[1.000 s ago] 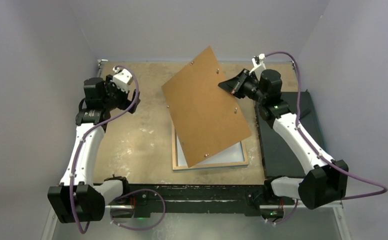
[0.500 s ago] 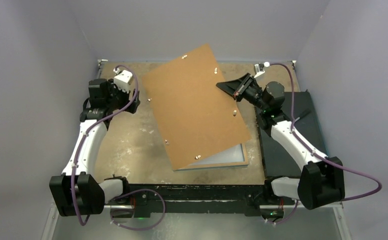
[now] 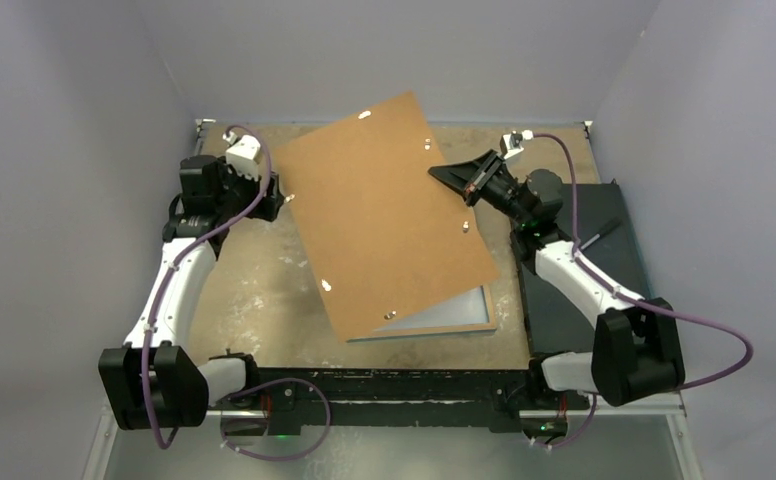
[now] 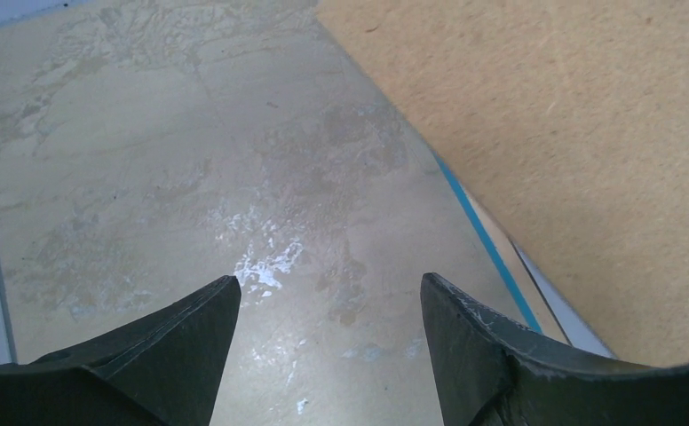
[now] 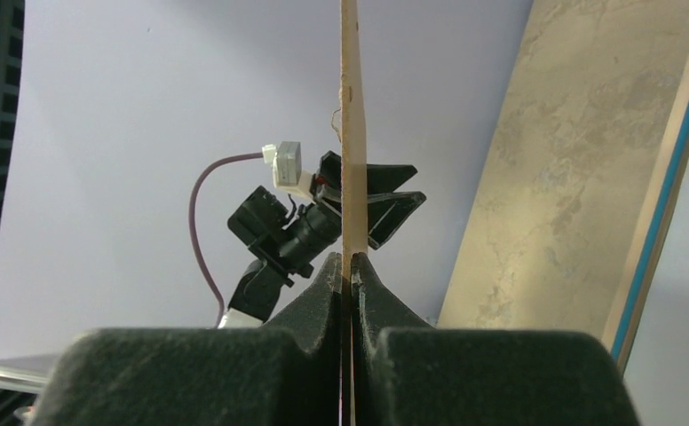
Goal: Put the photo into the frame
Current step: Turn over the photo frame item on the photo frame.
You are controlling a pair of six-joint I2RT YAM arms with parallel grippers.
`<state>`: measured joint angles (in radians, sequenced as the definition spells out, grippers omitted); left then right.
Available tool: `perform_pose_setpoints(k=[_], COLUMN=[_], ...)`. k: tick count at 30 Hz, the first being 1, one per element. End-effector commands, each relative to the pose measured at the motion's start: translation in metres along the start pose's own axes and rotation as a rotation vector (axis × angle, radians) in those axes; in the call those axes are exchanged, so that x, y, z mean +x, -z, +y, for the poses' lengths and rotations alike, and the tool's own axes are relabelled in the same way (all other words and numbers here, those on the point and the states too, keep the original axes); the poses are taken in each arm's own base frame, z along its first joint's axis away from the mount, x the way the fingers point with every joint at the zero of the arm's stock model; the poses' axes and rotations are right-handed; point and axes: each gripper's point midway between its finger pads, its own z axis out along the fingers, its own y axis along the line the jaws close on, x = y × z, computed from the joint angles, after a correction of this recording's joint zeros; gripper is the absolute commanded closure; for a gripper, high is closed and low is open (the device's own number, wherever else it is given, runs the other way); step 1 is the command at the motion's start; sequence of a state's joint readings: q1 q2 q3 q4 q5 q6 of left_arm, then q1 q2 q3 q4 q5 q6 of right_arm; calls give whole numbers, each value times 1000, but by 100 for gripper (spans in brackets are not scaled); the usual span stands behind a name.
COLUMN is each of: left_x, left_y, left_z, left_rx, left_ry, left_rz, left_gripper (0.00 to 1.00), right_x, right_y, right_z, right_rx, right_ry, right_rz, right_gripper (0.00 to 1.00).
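The right jaws are closed on the right edge of the brown backing board (image 3: 384, 215). In the right wrist view the board (image 5: 352, 160) stands edge-on, pinched between the two fingers (image 5: 323, 293). The board is lifted and tilted, with its far side in the air, clear of the back wall. It hangs over most of the frame (image 3: 469, 325).

The frame lies flat on the desk (image 3: 254, 290), and only its near right corner shows from under the board. Inside the wood-coloured rim there is a pale surface. I cannot tell if this is the white back of the photo or the glass.

The left jaws are open and hold nothing. They are above the bare desk, just beside the left edge of the board. In the left wrist view the thin blue border of the frame (image 4: 487, 244) shows along the board's edge (image 4: 545, 133).
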<state>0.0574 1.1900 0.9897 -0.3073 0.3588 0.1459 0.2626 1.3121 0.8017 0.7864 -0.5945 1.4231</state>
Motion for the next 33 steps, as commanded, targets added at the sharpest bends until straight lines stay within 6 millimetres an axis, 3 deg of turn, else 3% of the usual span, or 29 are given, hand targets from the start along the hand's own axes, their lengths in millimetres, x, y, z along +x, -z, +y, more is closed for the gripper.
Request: perform_pose_setpoints(k=[1, 25, 33], left_x=[-25, -47, -49], left_y=[1, 5, 6], left_z=[-9, -53, -63], left_rx=[17, 90, 115], left_ry=[6, -83, -114], left_rz=[-68, -85, -78], left_gripper=[27, 29, 29], right_x=[3, 9, 5], right_y=[-3, -24, -21], right_z=[34, 30, 31], right_rx=[-122, -156, -185], right_ry=[-2, -115, -139], right_rz=[3, -93, -120], right_gripper=[100, 100, 100])
